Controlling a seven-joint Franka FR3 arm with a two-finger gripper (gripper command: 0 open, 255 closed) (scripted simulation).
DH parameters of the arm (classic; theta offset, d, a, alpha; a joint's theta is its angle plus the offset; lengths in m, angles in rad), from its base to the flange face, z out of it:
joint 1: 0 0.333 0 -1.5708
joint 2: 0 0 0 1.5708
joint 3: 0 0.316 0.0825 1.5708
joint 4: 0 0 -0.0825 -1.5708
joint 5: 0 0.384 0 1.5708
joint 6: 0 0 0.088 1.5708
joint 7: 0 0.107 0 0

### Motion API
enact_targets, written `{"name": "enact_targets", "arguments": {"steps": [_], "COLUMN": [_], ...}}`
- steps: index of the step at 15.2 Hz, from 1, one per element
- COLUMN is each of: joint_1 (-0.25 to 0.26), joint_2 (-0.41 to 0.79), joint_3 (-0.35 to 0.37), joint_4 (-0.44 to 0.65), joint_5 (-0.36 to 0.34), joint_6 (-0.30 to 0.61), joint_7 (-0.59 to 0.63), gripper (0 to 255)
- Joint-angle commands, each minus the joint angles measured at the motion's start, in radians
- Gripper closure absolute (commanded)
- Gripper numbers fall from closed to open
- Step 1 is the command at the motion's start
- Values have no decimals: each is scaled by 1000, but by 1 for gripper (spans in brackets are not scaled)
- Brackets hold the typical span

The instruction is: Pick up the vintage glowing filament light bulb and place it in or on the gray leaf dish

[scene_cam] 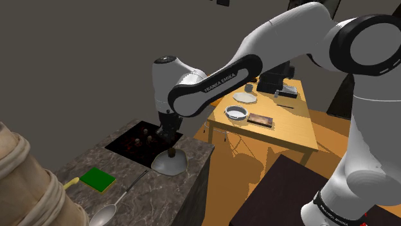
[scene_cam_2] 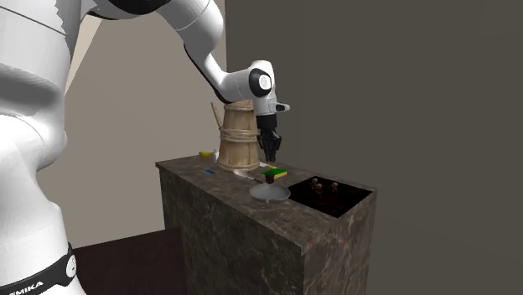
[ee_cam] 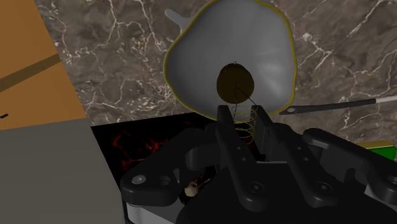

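Light bulb first: I have it clamped between my two fingers. They are closed onto its clear glass, the filament coil shows in the narrow space between them, and the dark cap points away from my palm.

The biggest thing here is the marble counter. A dark recess with a red glow is sunk into it, right beside my working spot. Next comes the grey leaf dish, which sits on the stone just past that recess. A green pad and a spoon lie further along, the spoon's handle reaching up to the dish's edge.

I judge the carry done and the placing in hand, since my gripper hangs over the dish with the bulb's cap aimed at the middle. The next move calls for a short, straight descent. I should open only when the cap rests in the hollow, because a round bulb dropped from height could roll toward the rim.

The wrist view shows the hold and that the cap is centred over the dish, but nothing of height. The shoulder view shows the cap low, perhaps already touching the dish, though I cannot be sure from that angle.
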Motion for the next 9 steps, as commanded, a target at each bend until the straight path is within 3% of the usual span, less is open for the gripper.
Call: {"name": "enact_targets", "arguments": {"steps": [1, 9], "joint_1": [3, 10], "joint_2": [13, 41], "joint_3": [-4, -14], "joint_4": [-7, -23], "joint_5": [-10, -32], "joint_6": [19, 58], "joint_7": [8, 24], "gripper": [255, 255]}}
